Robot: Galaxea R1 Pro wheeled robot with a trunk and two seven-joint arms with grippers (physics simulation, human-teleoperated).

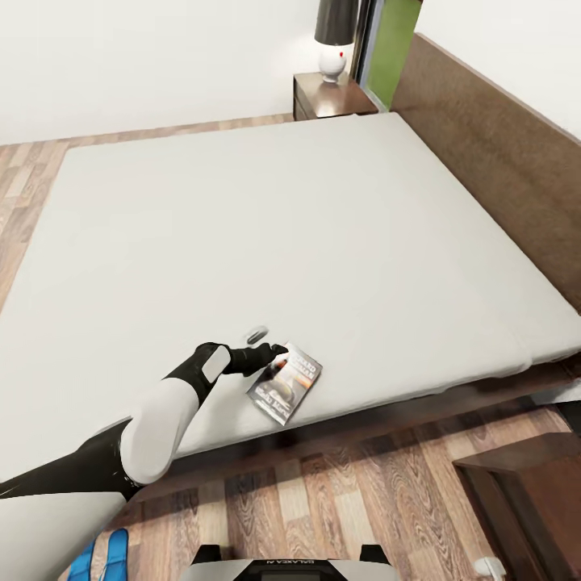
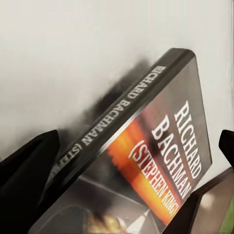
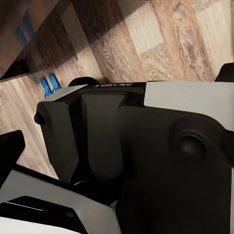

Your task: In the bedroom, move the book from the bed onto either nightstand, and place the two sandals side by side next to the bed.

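The book (image 1: 284,382) lies on the bed (image 1: 266,226) near its front edge, cover up with "Richard Bachman" in white. My left gripper (image 1: 266,343) reaches over the mattress to the book's far corner. In the left wrist view the book (image 2: 146,161) sits tilted between the black fingers (image 2: 29,170), which stand open on either side of it, with a small gap on one side. A nightstand (image 1: 331,95) with a lamp (image 1: 335,36) stands at the far corner. The two blue sandals (image 1: 101,558) lie together on the floor, also blue sandals (image 3: 48,84). My right gripper (image 3: 118,146) is open, empty, above my base.
The brown headboard (image 1: 492,137) runs along the bed's right side. A dark-brown piece of furniture (image 1: 524,492) stands on the wooden floor (image 1: 347,492) at the near right, with a small white object (image 1: 488,567) by it. My own base (image 1: 294,569) is close to the bed frame.
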